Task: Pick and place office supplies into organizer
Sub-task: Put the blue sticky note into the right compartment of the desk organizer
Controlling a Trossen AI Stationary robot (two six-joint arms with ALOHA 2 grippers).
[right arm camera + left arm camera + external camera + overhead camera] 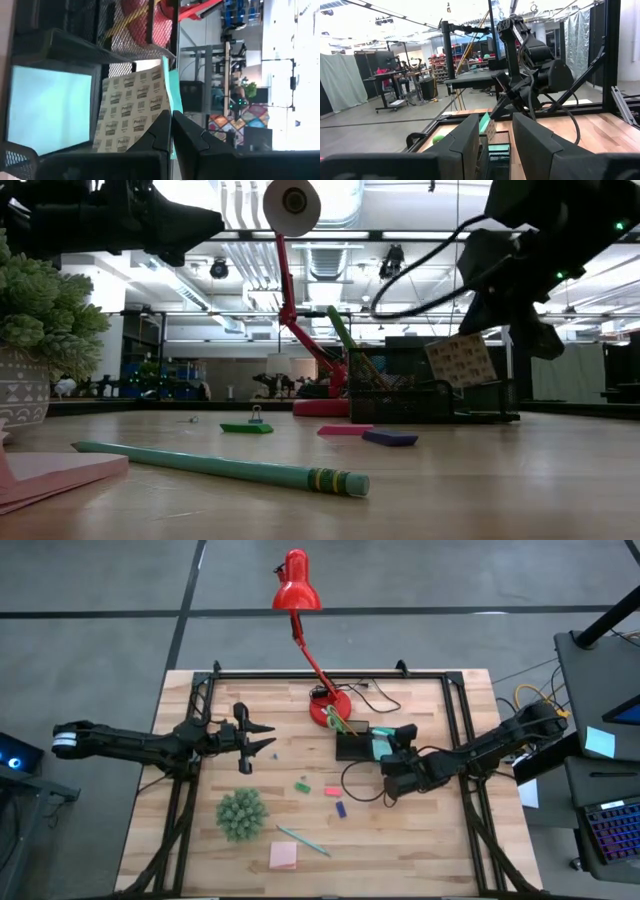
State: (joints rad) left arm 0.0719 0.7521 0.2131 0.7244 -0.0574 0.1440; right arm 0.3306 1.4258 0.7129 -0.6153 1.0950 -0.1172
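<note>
My right gripper (pixel 398 747) is shut on a light-blue sticky pad (pixel 460 360) over the right part of the black mesh organizer (pixel 352 747). Another light-blue pad (pixel 50 110) lies flat in an organizer compartment. Green-handled scissors (pixel 336 721) stand in the organizer. On the table lie the green piece (pixel 301 783), the red-pink piece (pixel 332 791), the purple piece (pixel 341 808), the teal pencil (pixel 303 840) and the pink pad (pixel 283 856). My left gripper (pixel 256 740) hovers open over the table's left half, pointing toward the organizer. My right gripper pinches the light-blue pad between its two fingers at one edge (pixel 159 116), next to the printed backing sheet (pixel 130 120). The pad is lifted clear of the table and tilted, its backing facing the near edge in the low view (pixel 462 358).
A red desk lamp (pixel 297 585) has its round base (pixel 330 705) just behind the organizer, with a black cable (pixel 360 775) looping on the table. A green potted plant (pixel 241 813) sits near the pink pad. A black frame rail (pixel 330 673) runs along the far edge.
</note>
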